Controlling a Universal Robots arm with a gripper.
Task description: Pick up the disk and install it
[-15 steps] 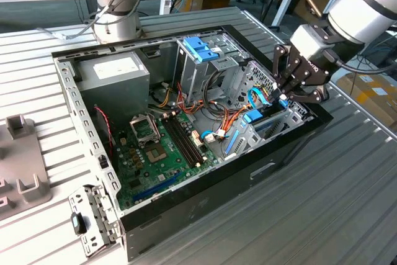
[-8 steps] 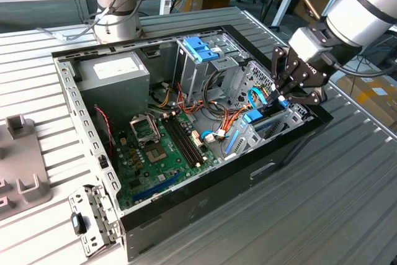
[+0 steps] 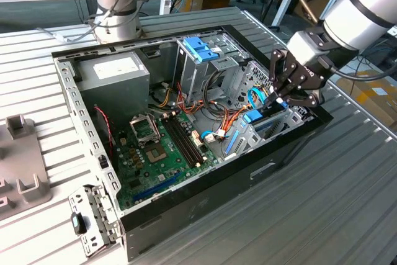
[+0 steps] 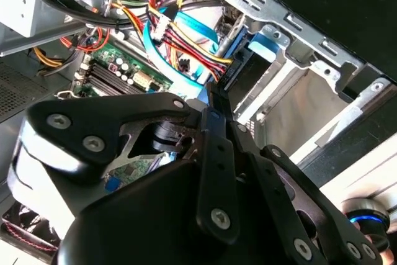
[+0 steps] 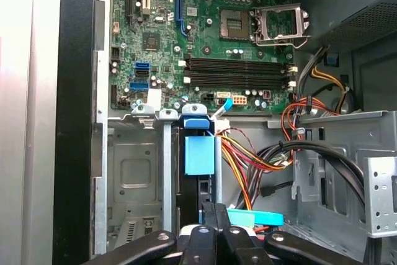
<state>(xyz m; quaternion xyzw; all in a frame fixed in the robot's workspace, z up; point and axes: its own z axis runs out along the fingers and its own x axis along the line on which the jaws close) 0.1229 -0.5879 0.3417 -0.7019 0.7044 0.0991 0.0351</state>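
Observation:
The disk (image 3: 255,118) stands on edge in a metal bay at the front corner of the open computer case (image 3: 205,206), on the exterior view's right. Its blue tab (image 5: 200,153) and blue rail (image 4: 263,48) show in both wrist views. My gripper (image 3: 275,99) hangs just above the disk's end. Its fingertips (image 5: 214,210) are pressed together with no gap, right at the disk's near edge. I cannot tell whether they touch the disk. In the second wrist view the gripper (image 4: 214,94) points at the bay.
A tall metal drive cage with a blue handle (image 3: 201,48) stands at the case's back, beside the power supply (image 3: 115,69). Bundled cables (image 3: 217,122) crowd the space next to the bay. The motherboard (image 3: 161,147) lies on the floor of the case. Grey fixtures (image 3: 25,172) sit at the exterior view's left.

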